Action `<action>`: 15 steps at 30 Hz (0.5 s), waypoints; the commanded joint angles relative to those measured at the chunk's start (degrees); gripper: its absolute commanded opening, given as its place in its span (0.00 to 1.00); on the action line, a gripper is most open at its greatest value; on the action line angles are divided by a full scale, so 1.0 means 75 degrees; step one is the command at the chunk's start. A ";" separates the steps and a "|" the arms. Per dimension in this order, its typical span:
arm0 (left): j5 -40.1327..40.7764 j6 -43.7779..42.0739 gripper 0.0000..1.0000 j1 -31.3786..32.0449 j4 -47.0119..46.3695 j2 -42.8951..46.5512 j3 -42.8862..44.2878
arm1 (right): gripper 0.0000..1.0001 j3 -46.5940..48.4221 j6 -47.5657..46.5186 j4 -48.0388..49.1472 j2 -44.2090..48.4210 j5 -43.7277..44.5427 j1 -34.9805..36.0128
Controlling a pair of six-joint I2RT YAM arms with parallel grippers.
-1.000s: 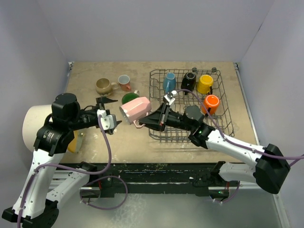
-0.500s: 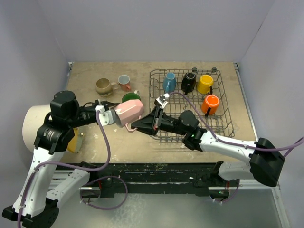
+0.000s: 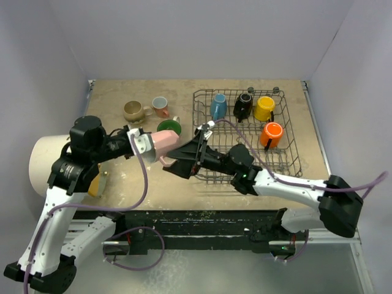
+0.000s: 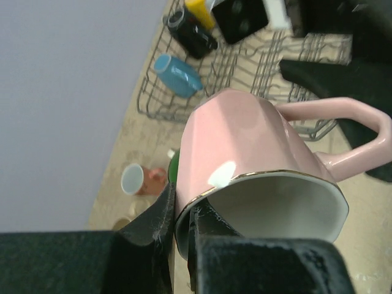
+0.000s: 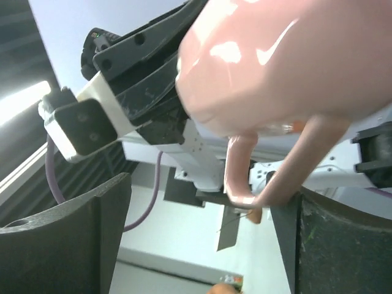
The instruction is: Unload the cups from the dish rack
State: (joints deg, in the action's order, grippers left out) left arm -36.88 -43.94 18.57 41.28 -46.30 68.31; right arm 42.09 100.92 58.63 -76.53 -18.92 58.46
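A pink cup (image 3: pixel 165 142) hangs on its side above the table, left of the dish rack (image 3: pixel 293 160). My left gripper (image 3: pixel 144 144) is shut on its rim (image 4: pixel 202 199), one finger inside the cup and one outside. My right gripper (image 3: pixel 178 160) is open, and the cup's handle (image 5: pixel 245 177) sits loose between its fingers (image 5: pixel 67 239). Blue (image 3: pixel 218 106), black (image 3: pixel 244 105), yellow (image 3: pixel 264 108) and orange (image 3: pixel 272 132) cups stand in the rack. Tan (image 3: pixel 133 111), salmon (image 3: pixel 160 106) and green-lined cream (image 3: pixel 169 127) cups sit on the table.
A big cream cylinder (image 3: pixel 46 156) lies at the table's left edge beside the left arm. The rack fills the right half of the table. White walls close in the back and both sides.
The left gripper reached in and shut on the pink cup's rim. The right gripper, which held the cup by its handle, has opened. The cup has shifted left.
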 commanded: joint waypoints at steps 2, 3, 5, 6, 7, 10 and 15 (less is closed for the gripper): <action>0.2156 0.0165 0.00 -0.0002 -0.0191 -0.0761 0.0254 | 1.00 0.0085 -0.0854 -0.2745 0.1648 -0.0165 -0.0968; 0.2591 0.0246 0.00 -0.0003 -0.0139 -0.0974 0.0321 | 1.00 0.0235 -0.1214 -0.3895 0.1970 -0.0182 -0.1229; 0.3592 0.0402 0.00 0.0000 -0.0028 -0.1483 0.0491 | 1.00 0.0781 -0.2160 -0.6453 0.2574 -0.0009 -0.1834; 0.4094 0.0473 0.00 0.0003 0.0114 -0.1769 0.0611 | 1.00 0.1117 -0.2652 -0.7628 0.2782 0.0152 -0.2234; 0.4589 0.0594 0.00 0.0005 0.0277 -0.2127 0.0756 | 1.00 0.1426 -0.3170 -0.8651 0.2944 0.0279 -0.2555; 0.5736 0.0953 0.00 0.0001 0.0893 -0.3225 0.1308 | 1.00 0.2636 -0.4528 -1.1319 0.3164 0.0768 -0.3526; 0.6185 0.1316 0.00 -0.0009 0.1724 -0.4600 0.1977 | 1.00 0.4480 -0.5970 -1.4131 0.2744 0.2210 -0.4149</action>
State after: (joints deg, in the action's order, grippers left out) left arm 2.35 -38.24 18.44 51.37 -77.58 76.40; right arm 66.70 69.73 -22.20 -54.02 -11.40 28.93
